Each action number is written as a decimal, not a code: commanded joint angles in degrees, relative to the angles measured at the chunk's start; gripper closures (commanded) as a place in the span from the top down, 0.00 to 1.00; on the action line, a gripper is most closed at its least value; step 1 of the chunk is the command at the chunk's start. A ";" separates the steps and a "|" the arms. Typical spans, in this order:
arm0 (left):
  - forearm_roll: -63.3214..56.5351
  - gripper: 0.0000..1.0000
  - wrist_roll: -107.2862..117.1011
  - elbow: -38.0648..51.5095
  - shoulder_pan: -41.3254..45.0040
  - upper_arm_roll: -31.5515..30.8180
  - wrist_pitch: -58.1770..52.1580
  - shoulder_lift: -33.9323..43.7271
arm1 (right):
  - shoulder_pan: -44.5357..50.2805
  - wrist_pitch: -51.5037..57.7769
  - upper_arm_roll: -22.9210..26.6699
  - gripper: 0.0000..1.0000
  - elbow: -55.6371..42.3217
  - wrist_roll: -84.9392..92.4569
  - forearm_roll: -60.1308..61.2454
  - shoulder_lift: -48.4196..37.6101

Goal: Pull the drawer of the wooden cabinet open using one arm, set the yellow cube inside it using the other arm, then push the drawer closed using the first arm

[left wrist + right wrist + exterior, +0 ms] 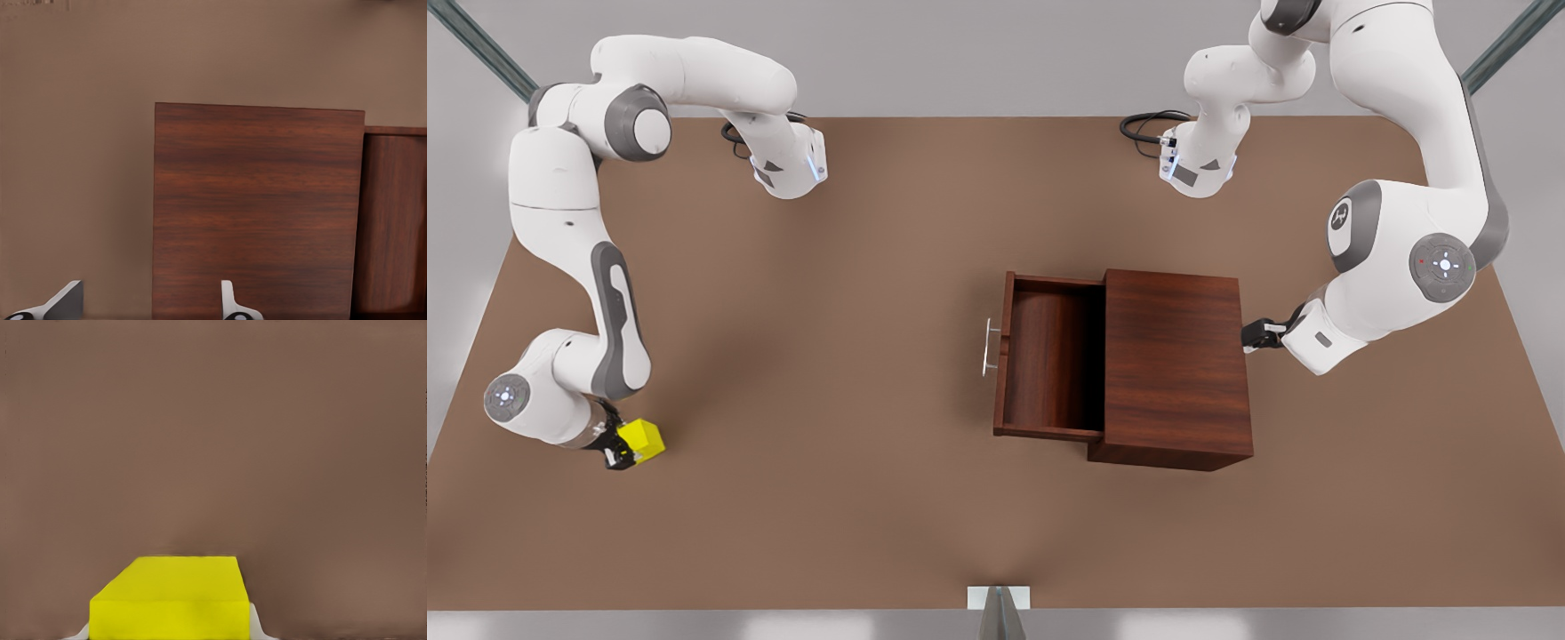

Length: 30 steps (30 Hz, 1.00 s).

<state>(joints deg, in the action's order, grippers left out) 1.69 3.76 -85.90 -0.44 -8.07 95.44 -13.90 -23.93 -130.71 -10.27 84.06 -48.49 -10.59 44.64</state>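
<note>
The wooden cabinet stands right of the table's centre. Its drawer is pulled out toward the front view's left, empty, with the silver bar handle on its front panel. My left gripper is open at the cabinet's rear face, opposite the drawer. In the left wrist view the left gripper faces the cabinet, its fingertips spread apart. At the front view's lower left my right gripper is shut on the yellow cube. The cube sits between the fingers.
The brown table stretches open between the cube and the drawer. Both arm bases with black cables stand along the far edge. A small white bracket sits at the near edge.
</note>
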 commanded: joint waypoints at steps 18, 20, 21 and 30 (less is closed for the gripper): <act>-0.02 1.00 -2.00 0.03 -0.09 -0.02 1.06 -0.08 | 20.59 36.85 -19.44 0.63 -15.51 -36.49 -0.31 -9.84; -0.02 1.00 -2.00 0.03 -0.09 0.07 1.06 -0.08 | 24.10 36.41 -20.83 0.63 -15.86 -41.68 -0.22 -9.84; -0.02 1.00 -2.00 0.03 -0.09 -0.02 1.06 -0.08 | 24.28 35.79 -23.65 0.63 -17.09 -44.76 -0.22 -9.66; -0.02 1.00 -2.00 0.03 -0.09 0.07 1.06 0.01 | 36.06 12.69 -24.27 0.63 -17.09 -59.96 0.04 -5.18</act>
<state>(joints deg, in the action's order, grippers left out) 1.69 2.07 -85.90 -0.52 -7.99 96.48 -14.01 11.45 -108.05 -34.49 67.05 -79.91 -10.48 39.31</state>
